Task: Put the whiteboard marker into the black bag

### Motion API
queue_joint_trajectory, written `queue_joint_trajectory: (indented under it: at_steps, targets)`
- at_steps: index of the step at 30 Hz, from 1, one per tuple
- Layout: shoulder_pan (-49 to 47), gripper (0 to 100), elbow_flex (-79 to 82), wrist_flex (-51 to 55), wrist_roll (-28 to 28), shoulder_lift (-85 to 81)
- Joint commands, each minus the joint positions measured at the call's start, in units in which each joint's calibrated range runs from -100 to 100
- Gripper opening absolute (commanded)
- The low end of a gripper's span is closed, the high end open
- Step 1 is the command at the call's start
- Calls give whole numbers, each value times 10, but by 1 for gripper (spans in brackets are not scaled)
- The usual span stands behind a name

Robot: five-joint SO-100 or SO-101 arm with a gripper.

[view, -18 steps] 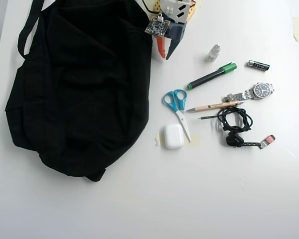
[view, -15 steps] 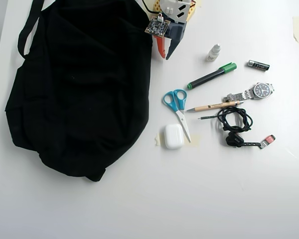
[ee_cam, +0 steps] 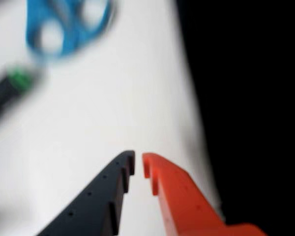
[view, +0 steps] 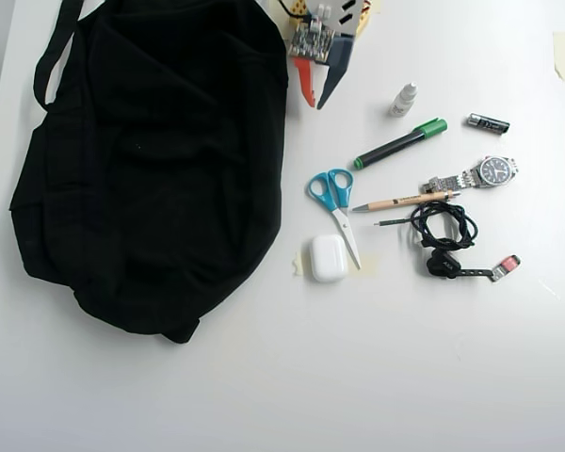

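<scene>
The whiteboard marker (view: 395,146), black with a green cap, lies on the white table right of the black bag (view: 151,160). My gripper (view: 316,104) hangs at the top of the overhead view beside the bag's right edge, up and to the left of the marker and apart from it. Its orange and black fingers are nearly together with nothing between them. In the wrist view the gripper (ee_cam: 138,160) is over bare table. The marker (ee_cam: 7,91) is blurred at the left edge and the bag (ee_cam: 255,98) fills the right side.
Blue-handled scissors (view: 334,200) (ee_cam: 64,24) lie below the marker. A white earbud case (view: 328,257), a pencil (view: 405,201), a watch (view: 490,171), a battery (view: 488,122), a small white bottle (view: 404,99) and a black cable (view: 443,226) lie on the right.
</scene>
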Motion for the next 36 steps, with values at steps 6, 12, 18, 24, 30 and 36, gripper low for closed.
queue_joint_trajectory:
  at_steps: [6,12,18,24,30,36]
  targets:
    - [23,9,-164,10,-37,69]
    - [52,9,-441,73,-48,355]
    - [34,9,-709,140,-159,625]
    - [-72,11,-829,191,-297,756]
    - [-200,14,-810,191,-385,828]
    - [-253,16,-808,181,-402,897]
